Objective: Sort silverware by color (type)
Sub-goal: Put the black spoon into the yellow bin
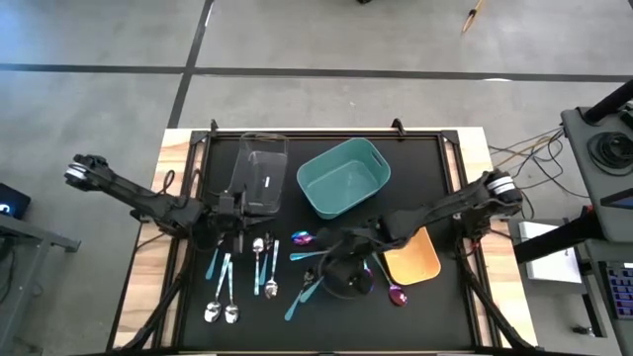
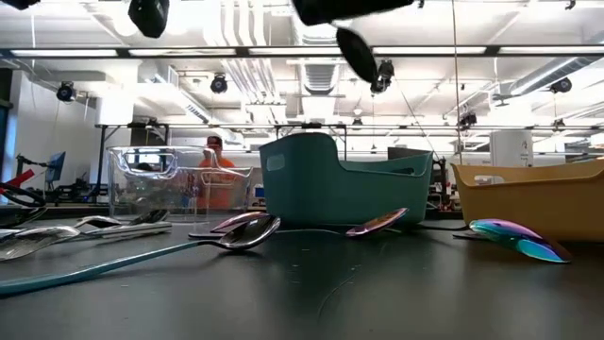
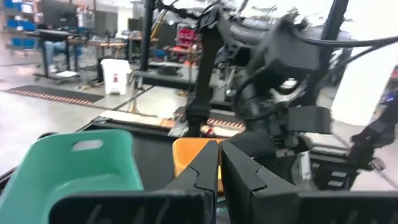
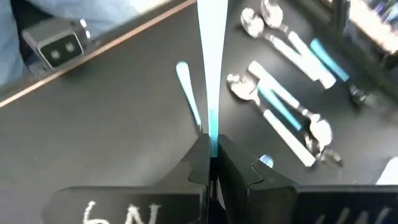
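Right gripper (image 4: 211,163): fingers pinched together on a teal-handled utensil (image 4: 211,62), whose handle sticks straight out past the fingertips; in the high view this gripper (image 1: 341,269) sits over the middle of the mat, just left of the orange bin (image 1: 420,259).
Left gripper (image 3: 219,168): fingers drawn together with nothing between them; in the high view it (image 1: 229,220) hangs at the near end of the clear bin (image 1: 260,173).
Silverware: a cluster of silver spoons with teal and white handles (image 1: 237,277) lies on the left part of the black mat (image 1: 247,331), near the left gripper.
Iridescent spoons: one (image 1: 302,237) lies just near the teal bin (image 1: 344,176), another (image 1: 396,294) lies near the orange bin.
Low view: an iridescent spoon (image 2: 514,236) rests in front of the orange bin (image 2: 538,194).
Background: a person (image 2: 213,175) is seen through the clear bin.
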Tool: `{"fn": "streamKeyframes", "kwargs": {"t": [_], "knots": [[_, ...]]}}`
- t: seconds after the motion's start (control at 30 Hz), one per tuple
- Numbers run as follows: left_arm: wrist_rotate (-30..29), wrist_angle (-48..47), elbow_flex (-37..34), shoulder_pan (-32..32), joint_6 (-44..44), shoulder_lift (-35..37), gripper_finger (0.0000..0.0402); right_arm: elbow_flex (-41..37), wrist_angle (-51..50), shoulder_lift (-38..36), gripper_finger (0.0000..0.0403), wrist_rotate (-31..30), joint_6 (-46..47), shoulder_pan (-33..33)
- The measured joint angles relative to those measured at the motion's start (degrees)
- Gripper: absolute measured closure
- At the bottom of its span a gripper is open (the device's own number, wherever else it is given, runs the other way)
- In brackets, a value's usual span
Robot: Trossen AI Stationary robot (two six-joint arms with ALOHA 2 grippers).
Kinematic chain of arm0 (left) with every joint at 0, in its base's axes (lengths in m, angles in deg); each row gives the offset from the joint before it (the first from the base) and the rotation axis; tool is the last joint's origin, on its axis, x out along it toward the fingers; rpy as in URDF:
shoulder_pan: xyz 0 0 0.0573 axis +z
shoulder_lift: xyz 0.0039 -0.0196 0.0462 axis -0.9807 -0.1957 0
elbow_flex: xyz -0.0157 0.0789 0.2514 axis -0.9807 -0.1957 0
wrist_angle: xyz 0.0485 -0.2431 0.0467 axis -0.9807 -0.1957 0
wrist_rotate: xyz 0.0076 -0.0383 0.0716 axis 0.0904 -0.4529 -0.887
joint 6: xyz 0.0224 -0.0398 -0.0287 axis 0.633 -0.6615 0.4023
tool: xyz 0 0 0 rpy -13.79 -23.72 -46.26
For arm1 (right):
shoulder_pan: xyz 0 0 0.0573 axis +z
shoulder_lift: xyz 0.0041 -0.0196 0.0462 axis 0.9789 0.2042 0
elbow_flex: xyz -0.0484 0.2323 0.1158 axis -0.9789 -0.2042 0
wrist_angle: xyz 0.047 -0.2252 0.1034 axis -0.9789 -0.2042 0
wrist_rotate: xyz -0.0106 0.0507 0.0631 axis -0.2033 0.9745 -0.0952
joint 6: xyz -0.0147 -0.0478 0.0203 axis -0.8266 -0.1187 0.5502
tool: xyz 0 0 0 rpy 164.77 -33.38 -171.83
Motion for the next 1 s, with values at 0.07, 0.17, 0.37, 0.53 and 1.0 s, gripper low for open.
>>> {"fn": "streamKeyframes", "kwargs": {"t": [0.07,0.17,0.37,0.53,1.0], "knots": [[0.77,1.88,-0.02,-0.15,-0.06,-1.74,0.0401,-2.93,4.31,-1.93,0.0394,0.21,0.0,0.36],[2.34,6.13,-0.02,-0.34,-0.24,-4.79,0.0401,-8.56,12.8,-5.46,0.0394,-0.26,-0.2,1.01],[3.21,16.26,-0.04,-0.81,0.33,-11.34,0.0401,-19.05,33.56,-10.75,0.0394,-1.74,-2.83,1.88],[3.16,21.61,0.0,-0.88,0.92,-15.2,0.0401,-23.63,46.22,-14.38,0.0394,-3.92,-6.6,1.87],[3.08,31.46,0.04,-1.03,1.5,-22.73,0.0401,-26.59,64.12,-14.85,0.0394,-6.77,-14.94,6.95]]}}
